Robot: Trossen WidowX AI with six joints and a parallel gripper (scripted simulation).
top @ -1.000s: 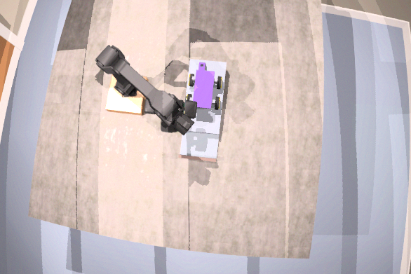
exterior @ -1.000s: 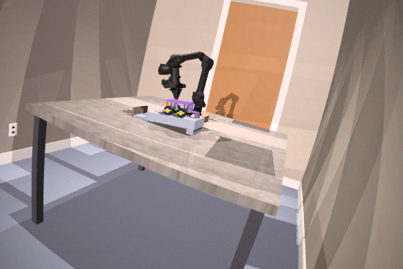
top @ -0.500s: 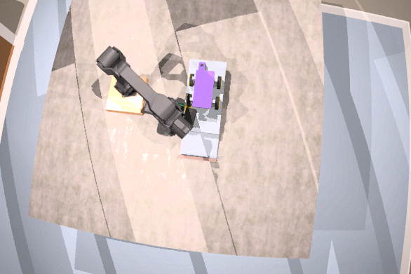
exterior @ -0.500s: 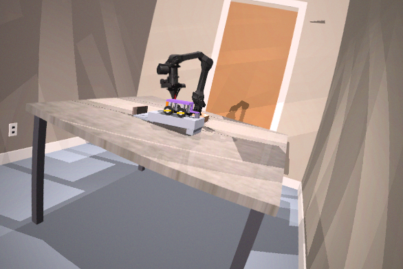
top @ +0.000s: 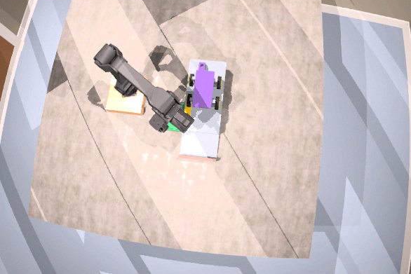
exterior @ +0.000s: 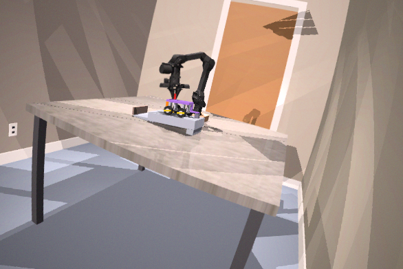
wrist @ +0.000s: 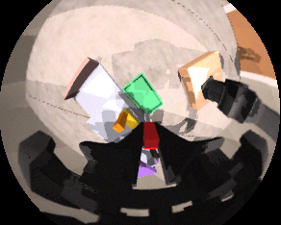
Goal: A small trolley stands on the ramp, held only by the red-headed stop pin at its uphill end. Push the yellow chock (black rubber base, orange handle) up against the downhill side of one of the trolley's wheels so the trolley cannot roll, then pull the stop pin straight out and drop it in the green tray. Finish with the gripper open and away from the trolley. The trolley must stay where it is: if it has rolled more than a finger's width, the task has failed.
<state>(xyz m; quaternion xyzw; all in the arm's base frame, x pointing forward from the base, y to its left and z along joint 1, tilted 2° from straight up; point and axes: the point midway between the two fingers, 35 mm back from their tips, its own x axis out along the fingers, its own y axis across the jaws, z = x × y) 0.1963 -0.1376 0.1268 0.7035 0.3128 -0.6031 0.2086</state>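
Observation:
My gripper [top: 183,120] [exterior: 175,91] [wrist: 148,125] is shut on the red-headed stop pin [wrist: 150,139] [exterior: 175,95] and holds it in the air beside the ramp's left side. In the wrist view the green tray [wrist: 143,92] [top: 172,127] lies on the table just beyond the fingertips; in the overhead view my arm hides most of it. The purple trolley [top: 203,88] [exterior: 179,102] [wrist: 145,171] stands on the upper part of the pale ramp [top: 201,141] [exterior: 179,122] [wrist: 96,94]. The yellow chock [top: 188,110] [wrist: 122,122] with its orange handle sits against the trolley's lower left wheel.
My arm's base stands on a light wooden plate [top: 123,104] [wrist: 198,80] to the left of the ramp. The table top [top: 105,190] stretches wide around the ramp, with its edges far off. An orange door [exterior: 254,62] is behind the table.

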